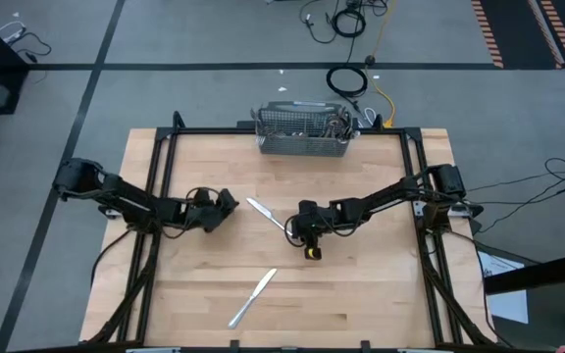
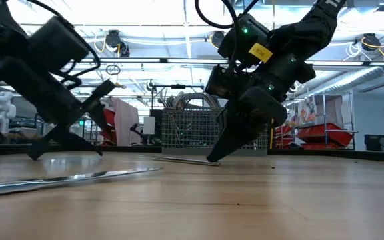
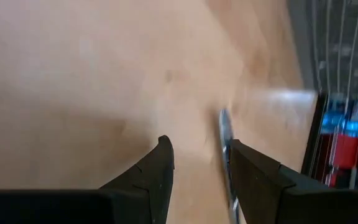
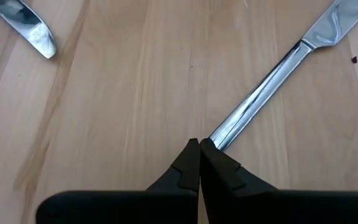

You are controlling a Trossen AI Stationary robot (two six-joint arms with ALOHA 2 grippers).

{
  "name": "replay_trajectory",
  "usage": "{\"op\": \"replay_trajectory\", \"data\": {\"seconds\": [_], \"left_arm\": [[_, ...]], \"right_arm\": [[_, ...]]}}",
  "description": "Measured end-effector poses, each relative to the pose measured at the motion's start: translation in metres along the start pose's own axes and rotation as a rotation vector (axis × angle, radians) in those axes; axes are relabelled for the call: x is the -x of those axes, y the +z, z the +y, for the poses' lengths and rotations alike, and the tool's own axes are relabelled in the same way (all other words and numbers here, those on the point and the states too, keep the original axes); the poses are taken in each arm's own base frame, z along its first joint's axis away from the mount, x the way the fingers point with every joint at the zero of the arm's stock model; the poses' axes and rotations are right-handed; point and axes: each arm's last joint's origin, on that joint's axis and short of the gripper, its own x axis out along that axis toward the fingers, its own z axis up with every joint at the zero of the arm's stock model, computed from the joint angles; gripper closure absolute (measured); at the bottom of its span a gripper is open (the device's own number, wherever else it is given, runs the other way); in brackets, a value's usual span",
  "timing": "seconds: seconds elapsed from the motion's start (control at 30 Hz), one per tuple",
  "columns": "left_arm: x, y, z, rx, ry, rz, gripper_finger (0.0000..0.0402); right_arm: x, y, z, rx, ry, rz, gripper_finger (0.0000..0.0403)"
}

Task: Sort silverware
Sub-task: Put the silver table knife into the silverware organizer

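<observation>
High view shows a pale wooden butcher-block surface [image 1: 204, 284] framed by black rails, with two slim shiny silver table knives lying on it. One knife [image 1: 264, 217] lies at a slant near the middle, between the two arms; the other knife [image 1: 251, 298] lies well apart from it, nearer the front edge. The right tool [image 1: 312, 251] sits at the handle end of the middle knife, tips down at the wood, and its two dark fingers [image 4: 191, 163] are clenched together with nothing between them; in the right wrist view the knife's handle end lies just beside the closed tips, the blade running away from them. The left tool [image 1: 230, 203] hovers low on the other side of that same knife, fingers [image 3: 157, 168] released and parted, empty, with the knife's blade showing just beside one finger in the left wrist view. At the far edge of the surface stands a grey wire-mesh rectangular basket [image 1: 300, 132], holding some metal pieces too small to tell apart.
</observation>
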Motion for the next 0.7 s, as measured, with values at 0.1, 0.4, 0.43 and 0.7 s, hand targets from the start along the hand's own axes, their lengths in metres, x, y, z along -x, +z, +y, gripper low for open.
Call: {"op": "replay_trajectory", "data": {"seconds": [0.1, 0.4, 0.43, 0.7], "left_arm": [[-0.006, 0.007, -0.003, -0.005, 0.006, -0.019, 0.0243], [-0.028, 0.016, -0.014, -0.017, -0.044, 0.015, 0.0243], [-0.030, 0.018, -0.014, -0.015, -0.046, 0.022, 0.0243], [-0.044, 0.021, -0.023, -0.086, -0.043, 0.117, 0.0243]], "right_arm": [[0.000, 0.000, 0.000, 0.000, 0.000, 0.001, 0.0403], [0.000, -0.001, 0.000, 0.003, 0.000, 0.001, 0.0403], [0.000, -0.001, 0.000, 0.005, 0.000, 0.000, 0.0403], [0.000, -0.001, 0.000, 0.006, 0.002, -0.002, 0.0403]]}}
